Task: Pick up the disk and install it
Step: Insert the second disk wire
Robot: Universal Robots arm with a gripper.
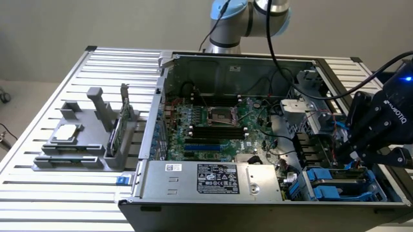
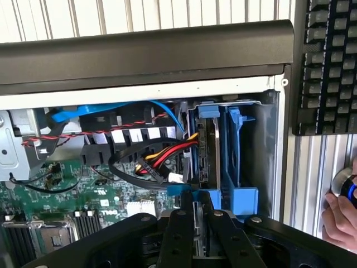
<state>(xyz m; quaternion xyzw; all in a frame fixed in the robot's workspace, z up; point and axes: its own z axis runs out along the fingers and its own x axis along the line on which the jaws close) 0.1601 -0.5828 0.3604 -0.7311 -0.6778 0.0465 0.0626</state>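
Hanging over the drive bay at the front corner of the open computer case (image 1: 226, 63), on the exterior view's right, the gripper (image 2: 194, 215) has its dark fingers (image 2: 177, 229) drawn close together on the edge of the disk (image 2: 202, 162). The disk stands on edge in the bay, its thin metal side and blue plastic carrier visible in the wrist view, with a blue tab at one end and a blue clip near the fingers. Just beside it sits a second blue carrier (image 2: 237, 162), also upright in the bay. A bundle of red, yellow and black wires (image 2: 167, 155) with a connector lies next to the disk, and a blue ribbon cable (image 2: 111, 109) arcs across the case behind it. In the exterior view the gripper (image 1: 361, 157) reaches down into the case above the blue carriers, which show at the bottom corner. The green motherboard (image 1: 213, 125) fills the middle of the case, and a silver power supply (image 1: 213, 179) with a black-and-white label lies along the near edge. On the slatted tabletop (image 1: 51, 193), on the exterior view's left, a grey fixture (image 1: 71, 150) holds a small square chip (image 1: 67, 133) and an upright green card (image 1: 116, 130). A keyboard (image 2: 326, 61) lies beside the case, and a person's hand (image 2: 341, 215) rests on the tabletop near a round knob.
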